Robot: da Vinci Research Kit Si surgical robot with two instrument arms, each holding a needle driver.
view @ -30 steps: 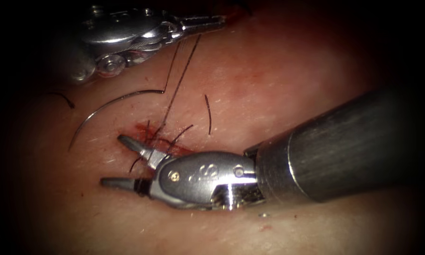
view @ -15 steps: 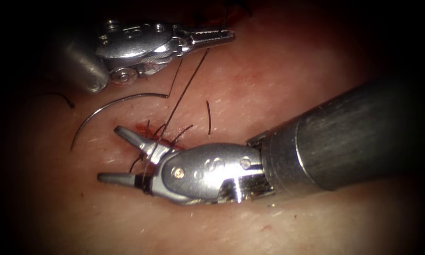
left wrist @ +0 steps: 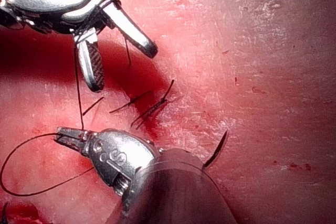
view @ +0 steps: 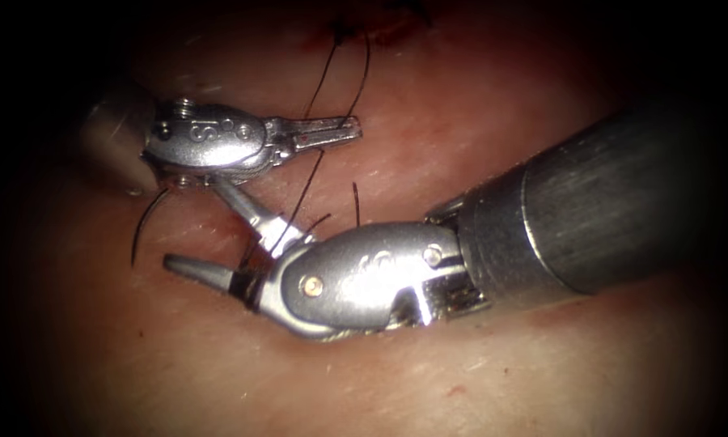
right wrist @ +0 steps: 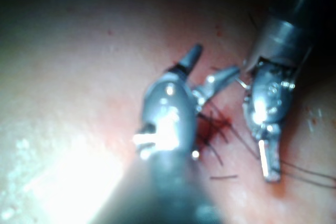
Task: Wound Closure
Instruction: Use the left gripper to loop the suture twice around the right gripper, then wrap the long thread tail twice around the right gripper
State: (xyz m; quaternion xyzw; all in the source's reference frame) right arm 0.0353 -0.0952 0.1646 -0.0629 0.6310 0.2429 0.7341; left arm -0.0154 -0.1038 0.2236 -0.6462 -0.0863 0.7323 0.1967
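The left tool (view: 336,129) is shut on the dark thread (view: 303,190), a little above and left of the cut (view: 279,239). From these jaws the thread runs down to the cut and up into a slack loop. The right tool (view: 194,225) comes in from the right, its jaws wide open over the cut and holding nothing. The thread passes close to the base of these jaws (left wrist: 76,66). The curved needle (view: 140,226) lies free on the tissue (view: 461,97) left of the cut, partly hidden behind the left tool. The left tool (left wrist: 65,132) grips thread there too.
Short cut ends of thread (view: 355,202) stick up beside the cut, and red fluid (left wrist: 149,124) stains the tissue around them. A slack loop of thread (left wrist: 16,156) lies on the tissue near the left tool. The right tool's thick shaft (view: 607,210) covers the tissue to the right.
The left tool has come down and left toward the cut with the thread, now covering part of the needle. The right tool has edged upward, its jaws still open.
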